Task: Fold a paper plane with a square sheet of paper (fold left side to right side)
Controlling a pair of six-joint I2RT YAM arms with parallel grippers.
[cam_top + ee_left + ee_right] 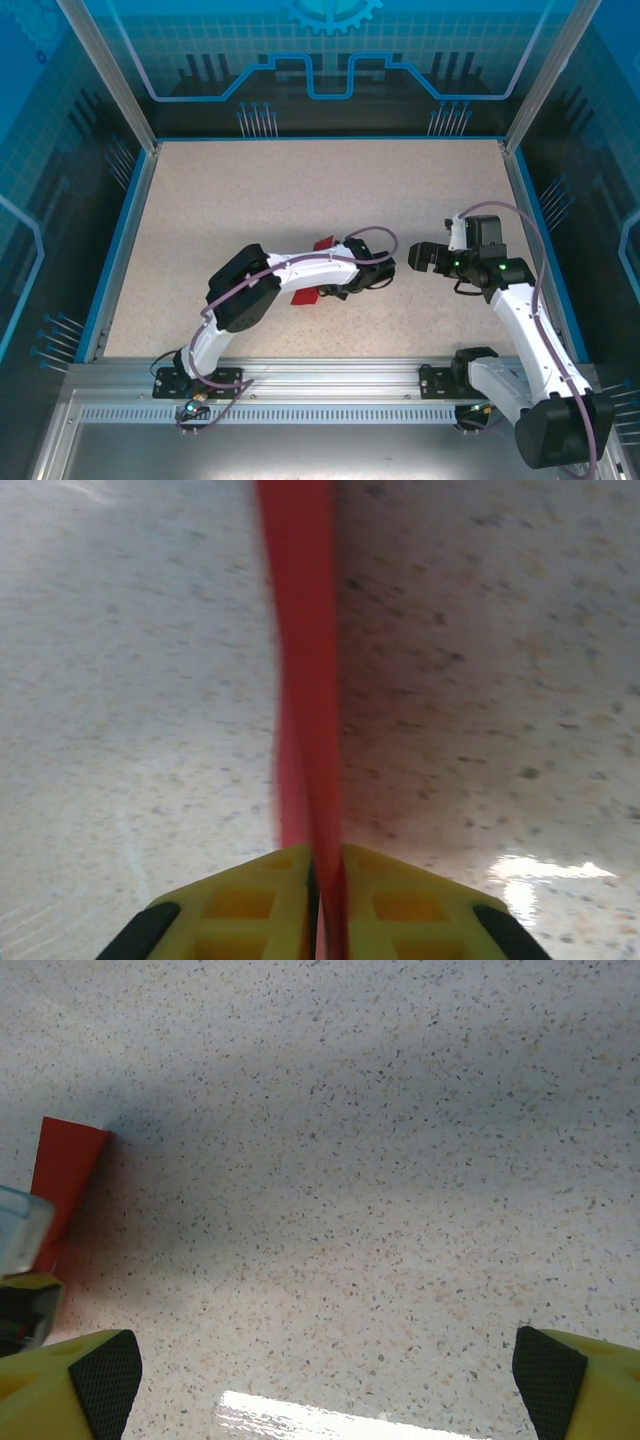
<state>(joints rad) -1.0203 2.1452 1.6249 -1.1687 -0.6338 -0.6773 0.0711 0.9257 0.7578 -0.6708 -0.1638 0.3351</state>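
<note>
The red sheet of paper (305, 680) runs away from the camera as a narrow, edge-on band, between the yellow fingers (250, 895) of my left gripper (322, 865), which is starting to open. From above, red parts of the paper (323, 243) stick out on both sides of the left forearm, and the left gripper (324, 291) sits low over the table's middle. One red corner (65, 1170) shows at the left of the right wrist view. My right gripper (415, 256) hovers open to the right of the paper, with bare table between its wide-set fingers (100, 1375).
The speckled beige table (300, 190) is ringed by a blue rim and metal frame posts (105, 70). A metal rail (330, 385) with both arm bases runs along the near edge. A glare patch (330, 1420) lies under the right gripper.
</note>
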